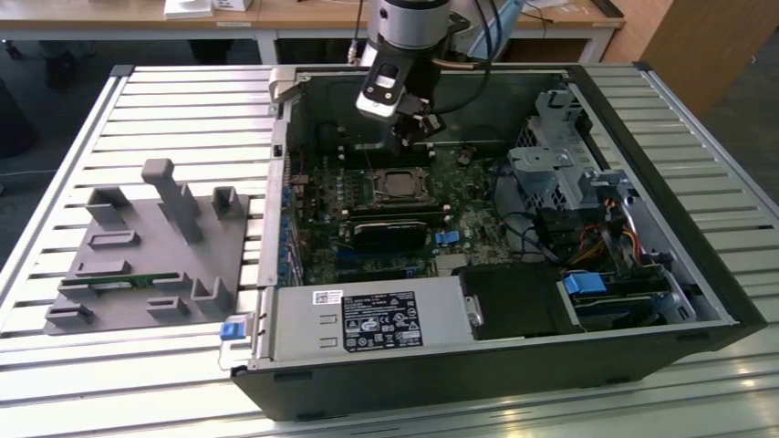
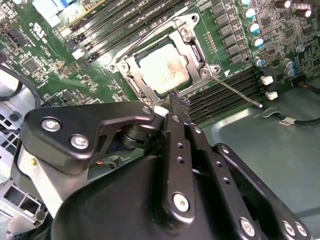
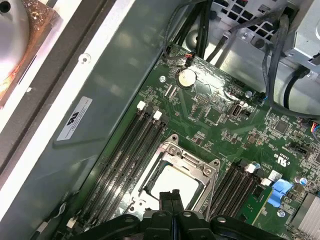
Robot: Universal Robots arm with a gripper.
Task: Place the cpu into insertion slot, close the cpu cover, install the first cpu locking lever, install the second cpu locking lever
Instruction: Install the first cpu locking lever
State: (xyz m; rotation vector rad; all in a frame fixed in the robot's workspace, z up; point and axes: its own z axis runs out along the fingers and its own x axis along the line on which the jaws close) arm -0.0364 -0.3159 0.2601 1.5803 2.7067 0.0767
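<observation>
Honestly, cpu (image 2: 162, 67) sits in the insertion slot (image 3: 149, 182), cpu cover (image 2: 194, 49) down, gripper (image 2: 177, 100) at its edge with jaws clenched on nothing; looks like lever time, needing precise contact on the locking lever (image 2: 237, 91).

Nothing properly readable here. There's a black-and-white label (image 1: 379, 322) on the power supply (image 1: 298, 330), a white sticker (image 3: 74, 119) on the case wall (image 3: 117, 70), tiny white print on the green board (image 3: 210, 117) — all too small to make out.

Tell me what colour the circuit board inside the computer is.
Green; the circuit board shows best in the first wrist view.
</observation>
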